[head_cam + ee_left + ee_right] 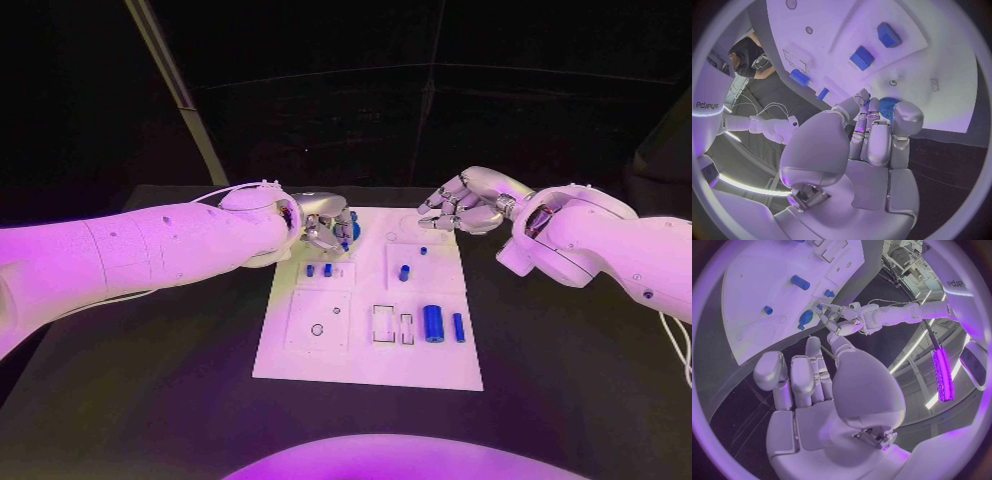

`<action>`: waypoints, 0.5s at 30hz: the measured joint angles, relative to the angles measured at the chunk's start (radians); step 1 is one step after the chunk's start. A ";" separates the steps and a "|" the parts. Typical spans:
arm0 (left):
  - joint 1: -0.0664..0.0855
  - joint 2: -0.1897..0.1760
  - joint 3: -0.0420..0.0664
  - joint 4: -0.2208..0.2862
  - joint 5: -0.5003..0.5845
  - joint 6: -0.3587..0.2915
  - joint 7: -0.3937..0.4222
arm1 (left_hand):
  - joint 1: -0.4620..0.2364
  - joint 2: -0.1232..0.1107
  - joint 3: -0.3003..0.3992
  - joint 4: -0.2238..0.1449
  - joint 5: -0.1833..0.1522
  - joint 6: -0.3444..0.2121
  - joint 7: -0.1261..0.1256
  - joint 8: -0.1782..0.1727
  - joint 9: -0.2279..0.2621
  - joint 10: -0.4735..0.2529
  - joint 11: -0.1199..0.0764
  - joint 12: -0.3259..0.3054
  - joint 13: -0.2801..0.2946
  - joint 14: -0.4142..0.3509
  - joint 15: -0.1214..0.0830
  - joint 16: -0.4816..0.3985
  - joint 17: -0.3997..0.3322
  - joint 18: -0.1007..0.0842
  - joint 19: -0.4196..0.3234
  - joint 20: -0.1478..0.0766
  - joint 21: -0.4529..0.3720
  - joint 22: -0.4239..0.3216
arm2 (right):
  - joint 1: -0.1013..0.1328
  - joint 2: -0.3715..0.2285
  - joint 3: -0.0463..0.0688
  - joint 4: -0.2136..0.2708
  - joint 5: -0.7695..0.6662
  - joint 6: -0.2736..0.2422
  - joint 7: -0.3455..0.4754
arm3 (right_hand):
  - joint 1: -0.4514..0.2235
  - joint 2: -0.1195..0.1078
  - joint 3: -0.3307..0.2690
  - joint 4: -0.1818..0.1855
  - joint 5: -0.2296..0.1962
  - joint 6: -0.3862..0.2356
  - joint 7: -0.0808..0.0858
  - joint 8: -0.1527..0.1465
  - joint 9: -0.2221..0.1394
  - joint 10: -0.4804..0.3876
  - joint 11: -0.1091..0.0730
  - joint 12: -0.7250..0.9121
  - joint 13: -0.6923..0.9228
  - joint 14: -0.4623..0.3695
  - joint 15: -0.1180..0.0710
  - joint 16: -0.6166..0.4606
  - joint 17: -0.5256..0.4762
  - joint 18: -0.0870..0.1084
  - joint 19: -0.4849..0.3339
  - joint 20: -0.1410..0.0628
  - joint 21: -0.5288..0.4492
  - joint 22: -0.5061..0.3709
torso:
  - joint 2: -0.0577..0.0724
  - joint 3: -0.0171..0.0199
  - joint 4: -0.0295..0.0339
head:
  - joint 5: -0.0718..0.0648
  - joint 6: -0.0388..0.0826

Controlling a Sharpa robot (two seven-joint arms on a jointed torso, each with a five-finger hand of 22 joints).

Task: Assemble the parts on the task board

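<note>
Left hand [323, 226] gripping a small blue part [887, 107] in curled fingertips, right over the far left corner of the white task board [368, 355]. Right hand [469, 203] hovering off the far right corner, fingers curled in, holding nothing.

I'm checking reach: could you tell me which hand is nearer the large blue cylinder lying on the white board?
Right. The left hand and right hand both hover at the board's far end, the large blue cylinder lying nearer the robot.
</note>
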 measured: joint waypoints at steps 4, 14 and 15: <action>0.000 -0.018 0.008 0.016 0.009 -0.012 0.000 | 0.000 0.000 0.003 0.003 0.000 0.004 0.004 -0.003 0.000 0.003 0.003 -0.004 0.000 0.000 0.000 0.000 0.000 0.000 0.000 0.000 0.000 0.000 | 0.000 0.000 0.000 -0.001 0.000 0.000 0.001 | 0.000 0.000 0.000 0.000 0.000 0.000 0.000 0.000 0.000 0.000 0.000 0.000 0.000 0.000 0.000 0.000 0.000 0.000 0.000 0.000 0.000 0.000 | 0.000 -0.0002 -0.0001 | 0.002 0.002; 0.001 -0.065 0.012 0.034 0.022 -0.003 -0.006 | -0.018 -0.018 0.005 0.000 0.000 0.004 0.004 -0.007 0.000 0.011 0.004 -0.015 0.000 0.000 0.000 0.000 -0.005 0.000 0.000 0.000 0.000 0.003 | 0.000 0.000 0.000 -0.003 0.000 0.000 0.001 | 0.000 0.000 0.000 0.000 0.000 0.000 0.000 0.000 0.000 0.000 0.000 0.000 0.000 0.000 0.000 0.000 0.000 0.000 0.000 0.000 0.000 0.000 | 0.001 -0.0002 -0.0012 | 0.003 0.002; 0.001 -0.067 0.012 0.034 0.023 0.001 -0.008 | -0.018 -0.018 0.005 0.000 0.000 0.004 0.004 -0.008 0.000 0.011 0.004 -0.015 0.000 0.000 0.000 0.000 -0.005 0.000 0.000 0.000 0.000 0.003 | 0.000 0.000 0.000 -0.003 0.000 0.000 0.001 | 0.000 0.000 0.000 0.000 0.000 0.000 0.000 0.000 0.000 0.000 0.000 0.000 0.000 0.000 0.000 0.000 0.000 0.000 0.000 0.000 0.000 0.000 | 0.001 -0.0001 -0.0012 | 0.003 0.002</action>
